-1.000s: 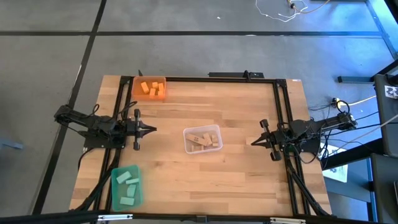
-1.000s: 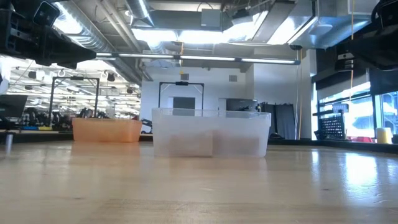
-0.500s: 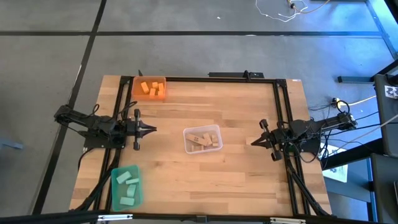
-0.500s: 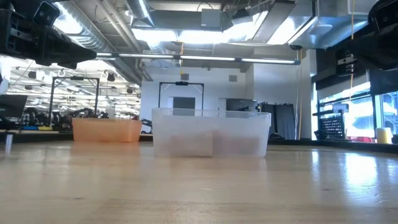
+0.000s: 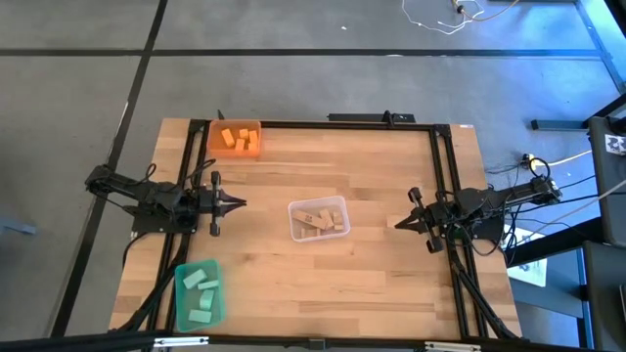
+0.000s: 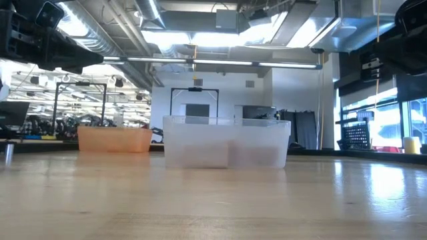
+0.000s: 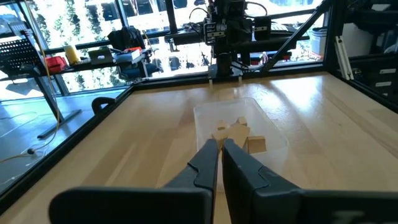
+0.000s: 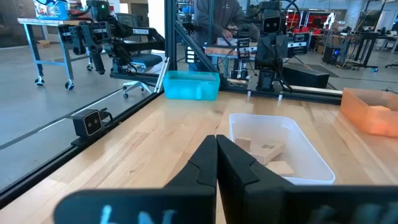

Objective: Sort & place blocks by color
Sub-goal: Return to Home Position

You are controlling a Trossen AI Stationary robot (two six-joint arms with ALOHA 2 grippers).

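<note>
**Left gripper** (image 5: 238, 203): fingers (image 7: 202, 168) drawn together to a thin slit, with nothing between them. It is parked at the left side of the table (image 5: 372, 166), pointing toward the centre.

**Right gripper** (image 5: 399, 224): fingers (image 8: 205, 158) pressed together and empty. It is parked at the right side of the table, facing the left gripper, well apart from it.

**Clear bin** (image 5: 291, 220): one, near mid-table between the two grippers. It holds the tan blocks (image 5: 318, 221) in an overlapping heap of roughly five; the exact number cannot be told.

**Orange bin** (image 5: 211, 137): one, at the far left corner. It holds the orange blocks (image 5: 238, 140), about four or five.

**Green bin** (image 5: 180, 293): one, at the near left corner. It holds the green blocks (image 5: 201, 298), about four.

**Loose blocks**: none shows on the bare boards in any view.

**Task status** (judged): the sorting looks finished, as each colour lies in its own bin with no strays seen. Nothing is left to pick; the arms appear to need only to settle at rest.
</note>
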